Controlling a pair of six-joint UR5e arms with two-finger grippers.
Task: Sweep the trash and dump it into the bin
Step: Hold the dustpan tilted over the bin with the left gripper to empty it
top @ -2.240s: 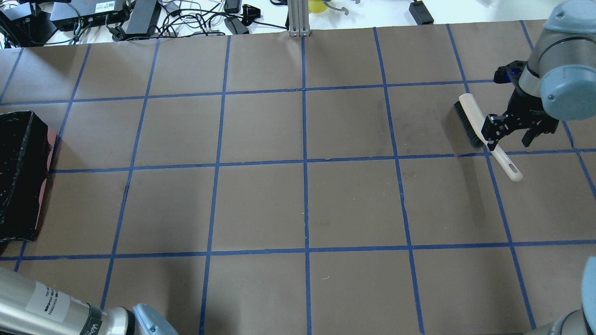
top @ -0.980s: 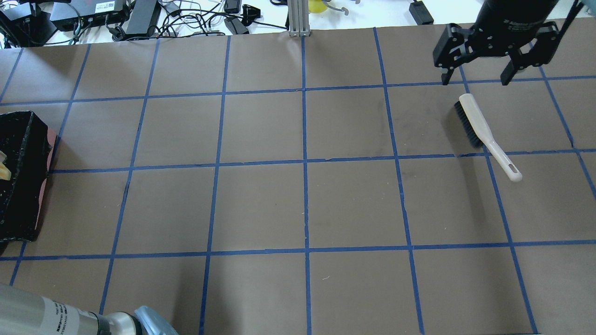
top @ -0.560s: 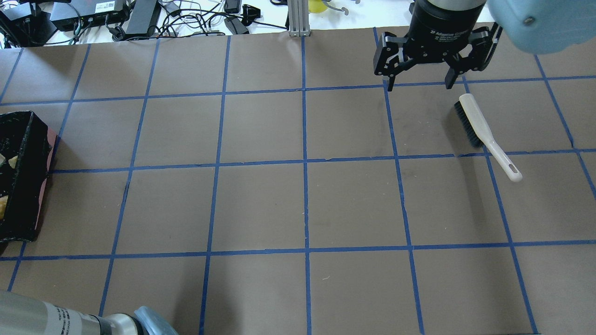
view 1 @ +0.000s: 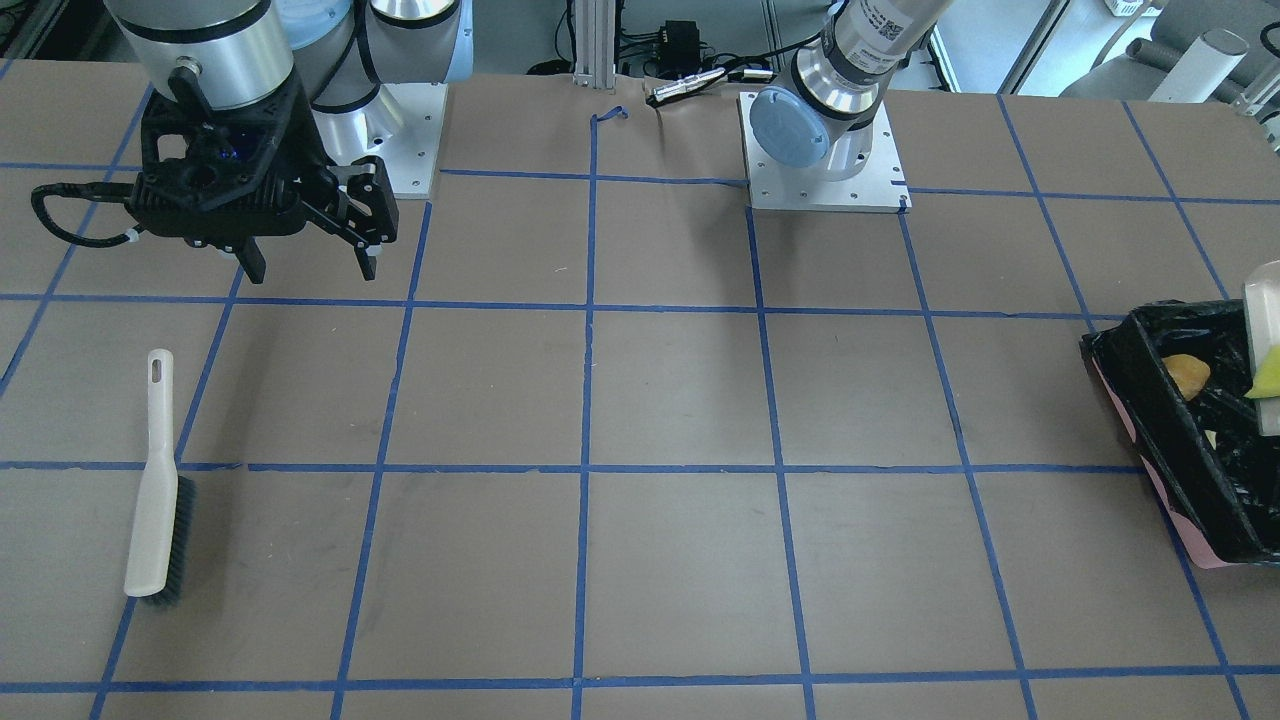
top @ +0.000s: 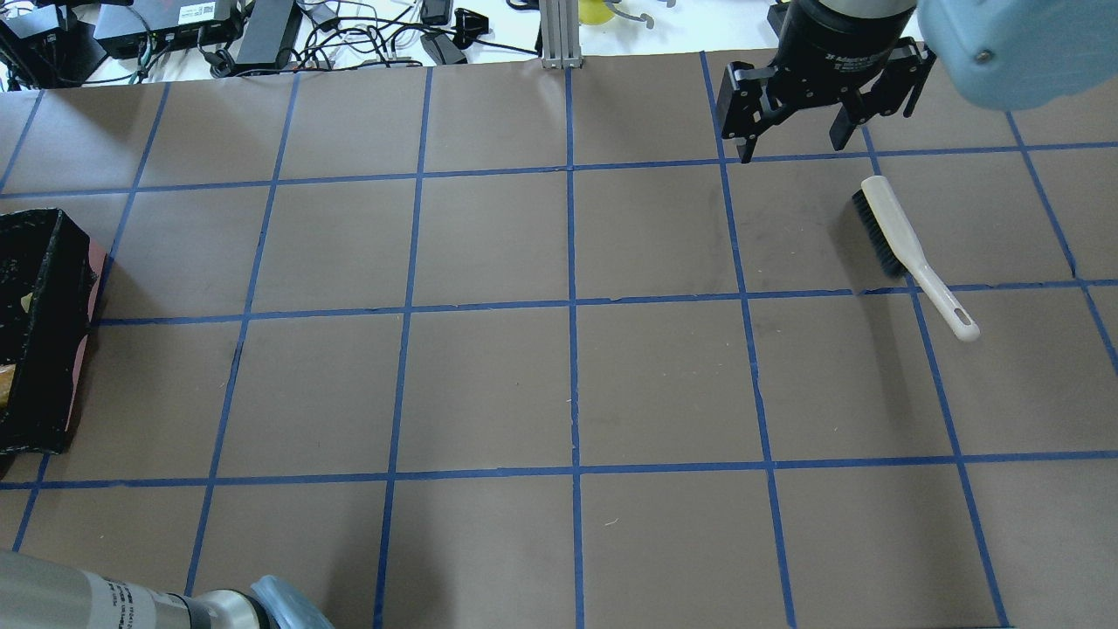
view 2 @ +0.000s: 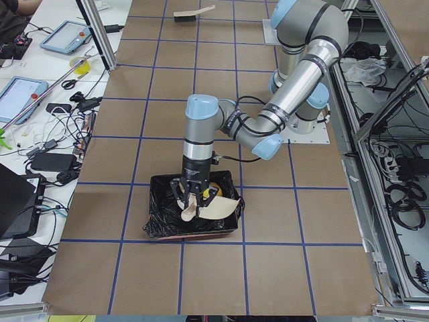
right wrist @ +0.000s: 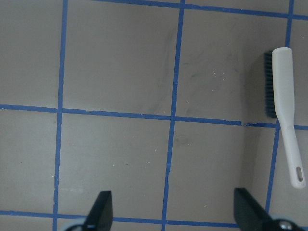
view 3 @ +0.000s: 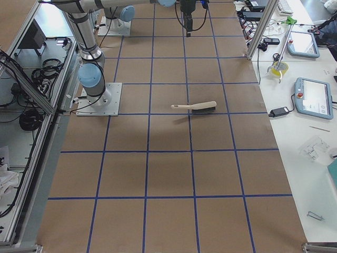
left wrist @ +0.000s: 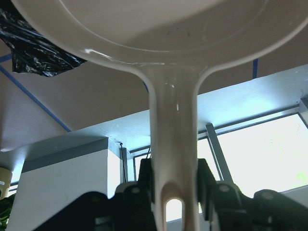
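Over the bin [view 1: 1140, 392] on the robot's left, we saw the left gripper [left wrist: 175, 178] clamped on the dustpan [left wrist: 163, 29] handle, pan tipped above it. Brown lump [view 1: 1187, 372] lay in the bin; yellow wedge [view 1: 1266, 377] sat at the pan's lip. Right gripper [top: 793, 147] hung spread and empty near the brush [top: 884, 229], not touching.

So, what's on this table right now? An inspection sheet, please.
Surface: brown paper table with blue tape grid.
Job's things: pink-sided bin lined with a black bag holds a brown lump; yellow sponge wedge against the beige plastic dustpan, over the bin.
Also for the job: white-handled, black-bristled brush lying flat.
Grippers: left gripper shut on the dustpan's handle; right gripper open, empty.
Cables: black tangle beyond the far edge.
Surroundings: tablets beside the table.
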